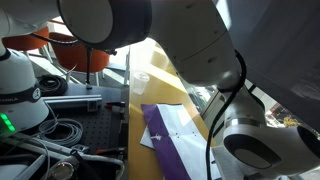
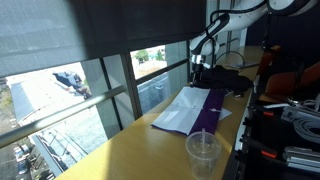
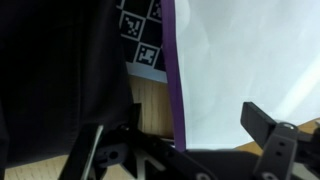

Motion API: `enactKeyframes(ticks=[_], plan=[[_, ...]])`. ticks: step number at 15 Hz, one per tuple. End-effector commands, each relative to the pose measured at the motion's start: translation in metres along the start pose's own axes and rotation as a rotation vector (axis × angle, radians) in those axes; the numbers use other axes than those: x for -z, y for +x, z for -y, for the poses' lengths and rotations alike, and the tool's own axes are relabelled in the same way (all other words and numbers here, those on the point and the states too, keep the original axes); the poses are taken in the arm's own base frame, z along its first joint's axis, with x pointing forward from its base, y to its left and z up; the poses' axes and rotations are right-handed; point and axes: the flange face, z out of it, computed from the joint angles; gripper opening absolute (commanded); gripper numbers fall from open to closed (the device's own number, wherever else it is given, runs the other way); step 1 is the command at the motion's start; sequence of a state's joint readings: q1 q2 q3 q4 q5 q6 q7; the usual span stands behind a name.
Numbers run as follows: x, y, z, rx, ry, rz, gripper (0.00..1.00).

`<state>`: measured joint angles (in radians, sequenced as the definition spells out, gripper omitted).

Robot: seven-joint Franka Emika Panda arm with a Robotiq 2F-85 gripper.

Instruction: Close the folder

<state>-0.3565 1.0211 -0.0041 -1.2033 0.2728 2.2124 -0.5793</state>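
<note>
The folder [image 2: 186, 110] lies open on the tan tabletop, with white sheets showing and a purple strip [image 2: 210, 112] along one side. It also shows in an exterior view [image 1: 168, 132], partly behind the arm. In the wrist view the white sheet [image 3: 240, 60] and its purple edge [image 3: 177, 70] fill the right side. My gripper [image 3: 185, 140] is open and empty just above the folder's edge, one finger on each side of the purple edge. In an exterior view my gripper [image 2: 203, 72] hangs over the folder's far end.
A clear plastic cup [image 2: 203, 152] stands on the table near the folder's near end. A black object [image 3: 60, 80] and fiducial markers [image 3: 140, 30] lie next to the folder. A window runs along the table [image 2: 110, 150]. Cables and gear [image 1: 50, 135] sit beside it.
</note>
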Motion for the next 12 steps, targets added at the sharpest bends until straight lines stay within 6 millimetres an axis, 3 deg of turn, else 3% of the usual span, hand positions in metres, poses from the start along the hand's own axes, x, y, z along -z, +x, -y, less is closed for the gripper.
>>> enactKeyframes(ticks=[1, 10, 12], plan=[[0.0019, 0.0056, -0.007, -0.006, 0.025, -0.007, 0.74], [0.0081, 0.0121, -0.0032, -0.022, 0.051, -0.014, 0.05], [0.0082, 0.0122, -0.0037, -0.028, 0.054, -0.014, 0.0]])
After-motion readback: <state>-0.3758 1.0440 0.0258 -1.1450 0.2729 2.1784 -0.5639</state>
